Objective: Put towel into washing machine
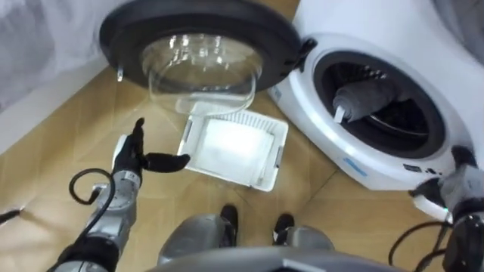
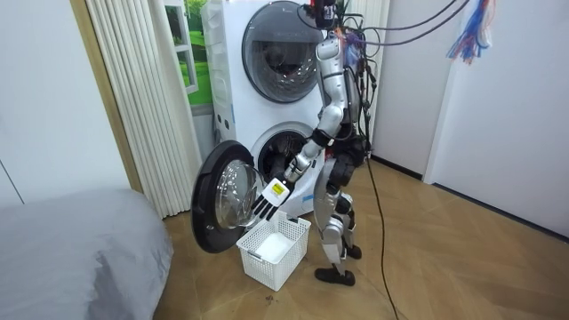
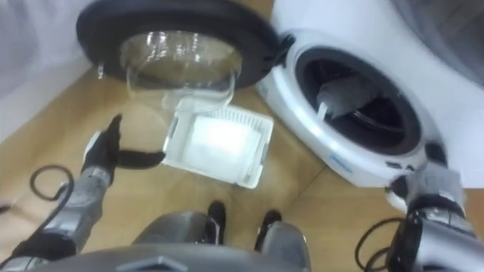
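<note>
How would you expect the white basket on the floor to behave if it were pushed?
The white basket has slotted plastic walls, so it is probably light and fairly stiff. Low and wide on the smooth wooden floor, it would likely slide rather than tip.

White front-loading washing machines: two, stacked: upper machine (image 2: 233,53), lower machine (image 2: 240,124). Round dark-rimmed glass doors: two: upper door (image 2: 277,44), lower door (image 1: 128,30). Grey towel (image 1: 367,97): one. White slatted plastic basket (image 1: 278,145): one. Robot hands: two: left hand (image 1: 134,155), right hand (image 1: 463,187). Grey bedding (image 2: 71,249): one heap. White pleated curtain (image 2: 133,89): one.
</note>
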